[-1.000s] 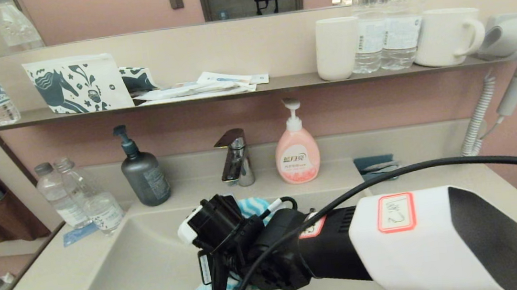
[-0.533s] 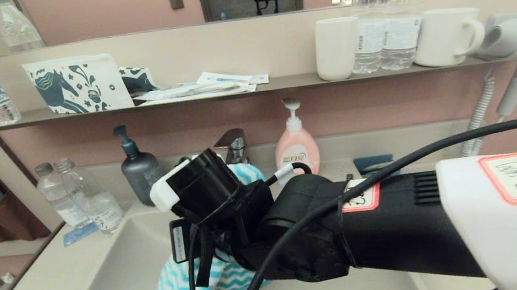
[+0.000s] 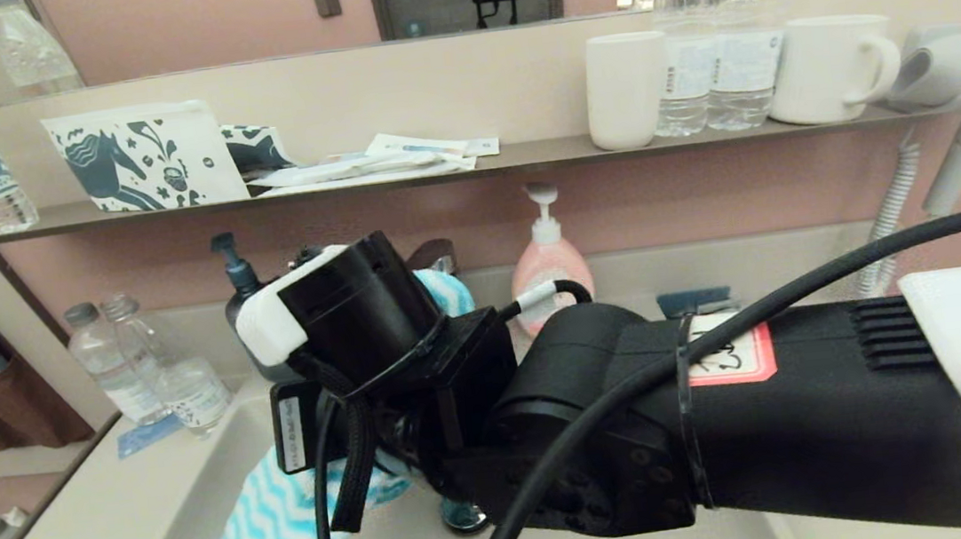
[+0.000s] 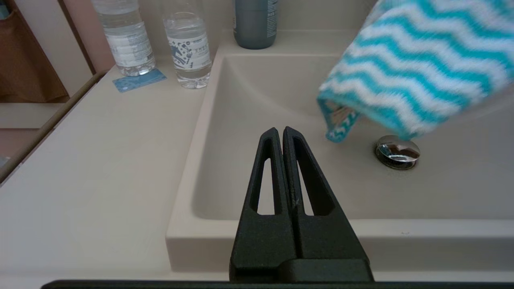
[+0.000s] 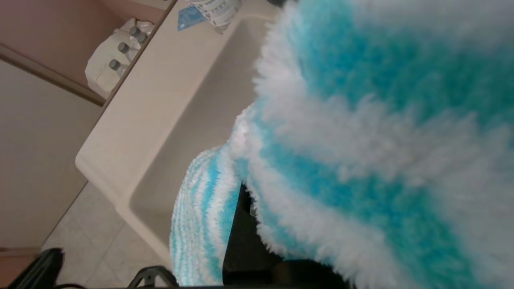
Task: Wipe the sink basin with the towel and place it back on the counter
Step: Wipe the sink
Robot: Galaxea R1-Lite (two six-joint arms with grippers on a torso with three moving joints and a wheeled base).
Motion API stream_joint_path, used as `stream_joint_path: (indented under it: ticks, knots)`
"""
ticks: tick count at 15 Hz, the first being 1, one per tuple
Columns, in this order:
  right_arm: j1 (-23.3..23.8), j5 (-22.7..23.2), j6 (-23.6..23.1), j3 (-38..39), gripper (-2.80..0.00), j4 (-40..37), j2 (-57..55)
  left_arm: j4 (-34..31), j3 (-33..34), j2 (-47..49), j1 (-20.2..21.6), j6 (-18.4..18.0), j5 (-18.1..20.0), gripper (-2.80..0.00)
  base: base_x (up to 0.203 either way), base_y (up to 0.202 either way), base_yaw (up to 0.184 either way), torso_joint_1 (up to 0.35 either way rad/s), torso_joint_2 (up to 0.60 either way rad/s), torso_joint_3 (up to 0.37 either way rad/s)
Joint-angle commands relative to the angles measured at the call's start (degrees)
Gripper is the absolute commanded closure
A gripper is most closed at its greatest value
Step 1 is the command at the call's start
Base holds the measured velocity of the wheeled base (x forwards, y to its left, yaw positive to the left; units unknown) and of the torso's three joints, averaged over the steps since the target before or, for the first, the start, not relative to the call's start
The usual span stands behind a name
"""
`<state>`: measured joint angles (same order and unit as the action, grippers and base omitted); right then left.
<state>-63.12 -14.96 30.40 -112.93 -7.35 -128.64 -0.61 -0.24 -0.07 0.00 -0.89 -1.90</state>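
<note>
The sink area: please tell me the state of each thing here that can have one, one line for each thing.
Towel: lifted, hanging above the basin from the right pincer.
Sink basin: bare, nothing lying in it.
Drain plug: uncovered, below the towel's edge.
Right pincer: over the basin, shut on the towel.
Left pincer: shut, empty, at the basin's near rim.
Two water bottles: upright on the counter.

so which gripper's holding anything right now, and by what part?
Right gripper holds the towel by its middle; the rest hangs over the sink basin. Left gripper is shut and empty.
</note>
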Motion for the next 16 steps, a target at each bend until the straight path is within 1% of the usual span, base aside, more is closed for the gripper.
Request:
stream_joint_path:
  ticks: [1, 3, 6, 7, 8, 10, 12, 14, 16]
  knots:
    - [0.02, -0.15, -0.52, -0.01, 0.00, 1.50, -3.78, -0.01, -0.02, 0.07, 0.00, 0.01, -0.03, 0.00, 0.000, 0.000, 0.000, 0.000, 0.00, 0.000]
    - [0.02, -0.08, -1.30, -0.01, 0.00, 2.07, -6.82, -0.01, -0.02, 0.07, 0.00, 0.01, -0.03, 0.00, 0.000, 0.000, 0.000, 0.000, 0.00, 0.000]
    - [0.40, -0.20, -4.43, -0.01, 0.00, 4.92, -12.73, -0.01, -0.02, 0.07, 0.00, 0.01, -0.03, 0.00, 0.000, 0.000, 0.000, 0.000, 0.00, 0.000]
    - [0.70, -0.92, -6.80, -0.01, 0.00, 6.51, -14.94, -0.01, -0.02, 0.07, 0.00, 0.01, -0.03, 0.00, 0.000, 0.000, 0.000, 0.000, 0.00, 0.000]
    - [0.88, -2.82, -9.52, -0.01, 0.00, 8.80, -16.82, -0.01, -0.02, 0.07, 0.00, 0.01, -0.03, 0.00, 0.000, 0.000, 0.000, 0.000, 0.00, 0.000]
    - [1.33, -4.51, -13.14, -0.01, 0.00, 11.47, -18.94, -0.01, -0.02, 0.07, 0.00, 0.01, -0.03, 0.00, 0.000, 0.000, 0.000, 0.000, 0.00, 0.000]
    - [1.99, -4.85, -14.02, -0.01, 0.00, 10.90, -19.94, -0.01, -0.02, 0.07, 0.00, 0.01, -0.03, 0.00, 0.000, 0.000, 0.000, 0.000, 0.00, 0.000]
    - [2.97, -6.55, -15.73, -0.01, 0.00, 11.13, -21.58, -0.01, -0.02, 0.07, 0.00, 0.01, -0.03, 0.00, 0.000, 0.000, 0.000, 0.000, 0.00, 0.000]
    - [4.18, -7.01, -15.99, -0.01, 0.00, 11.38, -22.31, -0.01, -0.02, 0.07, 0.00, 0.01, -0.03, 0.00, 0.000, 0.000, 0.000, 0.000, 0.00, 0.000]
